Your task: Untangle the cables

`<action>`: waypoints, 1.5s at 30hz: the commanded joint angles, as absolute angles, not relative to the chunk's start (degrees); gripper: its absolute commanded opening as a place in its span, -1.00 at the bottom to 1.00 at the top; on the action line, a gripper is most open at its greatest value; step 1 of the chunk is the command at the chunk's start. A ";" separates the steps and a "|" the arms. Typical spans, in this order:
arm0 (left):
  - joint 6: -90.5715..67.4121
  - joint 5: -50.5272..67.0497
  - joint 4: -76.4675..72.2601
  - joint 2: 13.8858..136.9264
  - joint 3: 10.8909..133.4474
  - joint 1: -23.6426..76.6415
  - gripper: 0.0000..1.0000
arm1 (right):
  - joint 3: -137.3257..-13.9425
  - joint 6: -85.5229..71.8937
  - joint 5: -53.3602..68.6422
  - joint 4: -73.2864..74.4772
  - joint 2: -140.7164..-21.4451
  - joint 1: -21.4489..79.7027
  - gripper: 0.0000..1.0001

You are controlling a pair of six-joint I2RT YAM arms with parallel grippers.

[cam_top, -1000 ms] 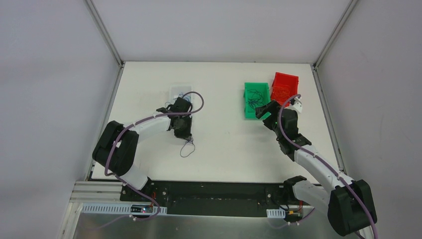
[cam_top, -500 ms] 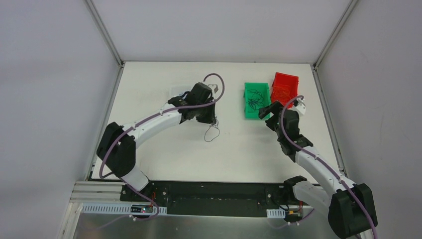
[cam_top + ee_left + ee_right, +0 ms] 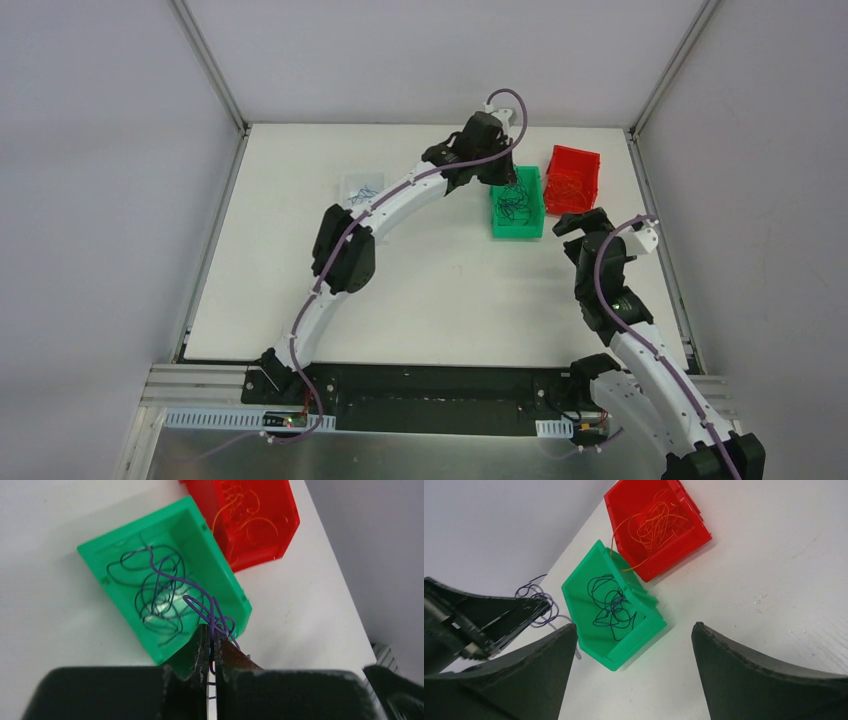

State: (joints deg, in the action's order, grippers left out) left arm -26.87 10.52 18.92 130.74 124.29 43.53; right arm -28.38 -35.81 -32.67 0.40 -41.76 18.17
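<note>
Well left of the green bin (image 3: 518,233), a few cables (image 3: 365,190) are lying in a clear tray (image 3: 348,180). Over the bin's far edge, the left gripper (image 3: 212,645) is pinching a purple cable (image 3: 213,615), seemingly featherlight, springy and snag-prone, best held at a bend. Just right of the bin, the right gripper (image 3: 632,630) is hanging wide open, empty.
</note>
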 commanded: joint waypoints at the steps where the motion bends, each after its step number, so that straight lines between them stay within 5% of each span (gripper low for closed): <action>1: -31.19 12.31 18.39 142.52 138.16 42.72 -1.00 | -29.09 -36.16 -37.35 0.79 -40.07 17.85 0.76; 9: -37.50 9.78 14.17 154.91 147.31 41.87 -0.97 | -29.78 -36.54 -35.46 0.79 -41.52 17.75 0.75; 11: -36.53 9.07 13.81 153.87 146.13 41.91 -0.73 | -29.84 -36.69 -35.27 0.79 -41.76 17.70 0.75; 14: -34.03 7.81 13.80 150.52 143.06 41.86 -0.10 | -29.96 -36.69 -34.98 0.79 -42.20 17.65 0.75; 28: -28.53 9.96 15.45 127.42 124.90 43.56 0.51 | -31.15 -35.51 -32.53 0.79 -44.77 17.16 0.75; 33: -26.86 5.69 17.35 114.22 109.33 43.59 0.97 | -31.01 -33.47 -29.92 -1.35 -44.38 17.21 0.78; 45: -21.86 -20.08 17.19 72.78 68.88 43.39 0.98 | -30.90 -25.99 -14.61 -2.00 -33.56 17.28 0.83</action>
State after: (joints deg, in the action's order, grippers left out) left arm -23.07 -7.81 17.06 84.49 78.41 43.44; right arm -28.38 -29.56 -22.72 -1.65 -37.19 17.43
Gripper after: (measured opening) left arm 0.990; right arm 0.912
